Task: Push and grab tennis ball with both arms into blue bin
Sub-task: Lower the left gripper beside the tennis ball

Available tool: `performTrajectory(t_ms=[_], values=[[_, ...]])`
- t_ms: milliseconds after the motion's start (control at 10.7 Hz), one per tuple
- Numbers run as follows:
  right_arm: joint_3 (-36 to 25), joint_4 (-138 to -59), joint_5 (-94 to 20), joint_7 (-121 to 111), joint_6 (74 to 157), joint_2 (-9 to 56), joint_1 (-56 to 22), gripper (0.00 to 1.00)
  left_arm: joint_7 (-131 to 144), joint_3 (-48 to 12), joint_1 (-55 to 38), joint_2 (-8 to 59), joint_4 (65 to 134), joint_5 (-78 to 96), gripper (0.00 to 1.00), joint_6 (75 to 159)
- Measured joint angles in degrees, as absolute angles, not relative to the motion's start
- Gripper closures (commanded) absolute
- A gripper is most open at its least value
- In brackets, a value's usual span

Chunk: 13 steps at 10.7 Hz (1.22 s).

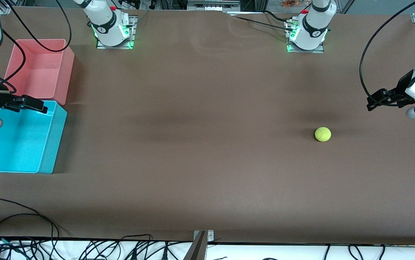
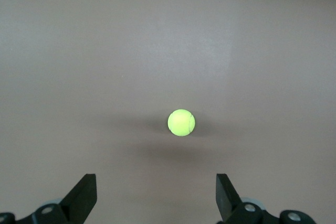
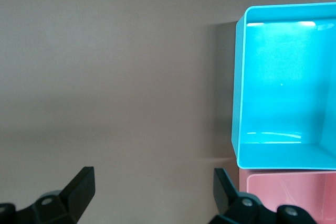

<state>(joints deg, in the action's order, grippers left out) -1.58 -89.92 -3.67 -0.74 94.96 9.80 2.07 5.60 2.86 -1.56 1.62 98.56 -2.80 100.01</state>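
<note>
Both claws gape empty: left claw near the tennis ball, right claw over the table beside the blue bin.

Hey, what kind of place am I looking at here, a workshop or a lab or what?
Most likely a robotics lab: two white arms are bolted to a brown-covered table, loose cables trail along its edge, and the only props are a tennis ball, a blue bin and a pink-red bin.

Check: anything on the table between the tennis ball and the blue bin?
Nothing. In the front view only bare brown table runs from the tennis ball to the blue bin. The pink bin sits beside the blue one, off that line.
</note>
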Motion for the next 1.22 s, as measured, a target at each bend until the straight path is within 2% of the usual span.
performTrajectory(t_ms=[375, 750, 1219], values=[[-1.6, -89.9, -3.7, -0.7, 95.0, 9.8, 2.1, 0.0, 5.6, 3.1, -1.3, 1.8, 102.1, -2.8, 0.0, 101.1], [-1.6, -89.9, -3.7, -0.7, 95.0, 9.8, 2.1, 0.0, 5.6, 3.1, -1.1, 2.2, 110.0, -2.9, 0.0, 112.0], [-1.6, -89.9, -3.7, -0.7, 95.0, 9.9, 2.1, 0.0, 5.4, 3.2, 0.5, 5.8, 112.7, -2.9, 0.0, 117.6]])
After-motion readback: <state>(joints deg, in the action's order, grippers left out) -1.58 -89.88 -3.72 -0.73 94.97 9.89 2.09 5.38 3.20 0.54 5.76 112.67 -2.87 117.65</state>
